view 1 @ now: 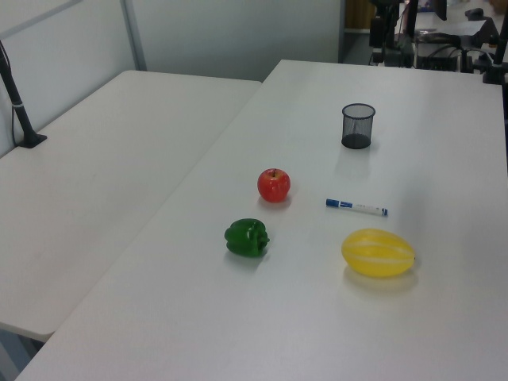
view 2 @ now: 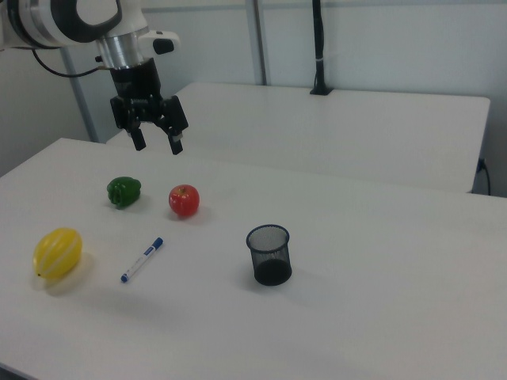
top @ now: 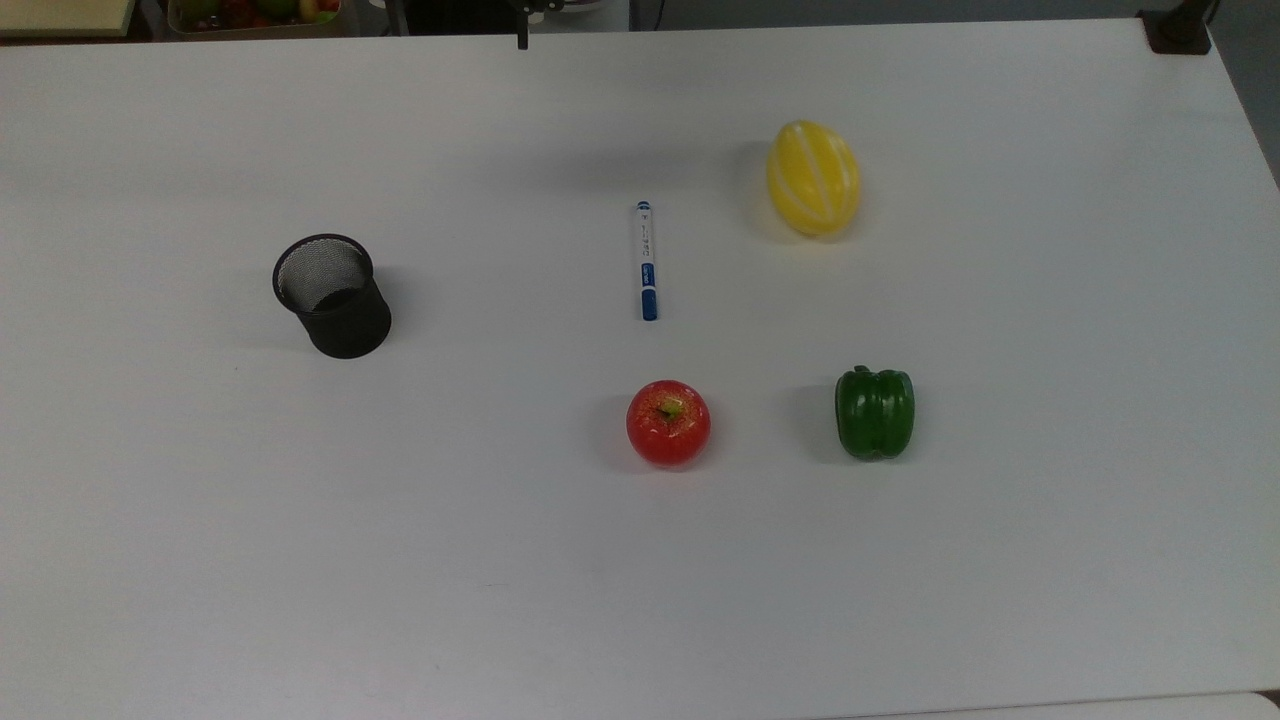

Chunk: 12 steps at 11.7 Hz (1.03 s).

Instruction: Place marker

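Note:
The marker (top: 646,260) lies flat on the white table (top: 640,580), a slim white pen with a blue cap and blue label band; it also shows as marker (view 1: 356,207) and marker (view 2: 142,259). A black mesh cup (top: 332,295) stands upright, well off to the top view's left of it, seen again as mesh cup (view 1: 357,125) and mesh cup (view 2: 268,254). In the right view my gripper (view 2: 158,143) hangs open high above the table, near the top view's top edge, with nothing between its fingers.
A red apple (top: 668,422), a green bell pepper (top: 875,411) and a yellow melon (top: 813,177) sit around the marker. A second white table (view 1: 87,182) adjoins on the left view's left. A black post (view 2: 318,47) stands at the back in the right view.

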Each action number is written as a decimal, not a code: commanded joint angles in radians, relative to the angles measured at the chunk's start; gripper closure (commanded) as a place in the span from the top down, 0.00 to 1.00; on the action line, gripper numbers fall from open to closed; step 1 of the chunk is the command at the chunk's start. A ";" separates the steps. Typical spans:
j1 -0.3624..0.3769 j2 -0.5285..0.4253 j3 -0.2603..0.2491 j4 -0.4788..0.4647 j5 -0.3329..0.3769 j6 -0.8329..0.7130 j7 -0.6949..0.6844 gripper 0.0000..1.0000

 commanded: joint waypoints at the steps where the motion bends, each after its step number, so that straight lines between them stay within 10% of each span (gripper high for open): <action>1: 0.005 -0.018 -0.007 -0.012 -0.003 -0.013 -0.003 1.00; 12: 0.005 -0.013 0.044 -0.004 0.006 0.004 -0.003 1.00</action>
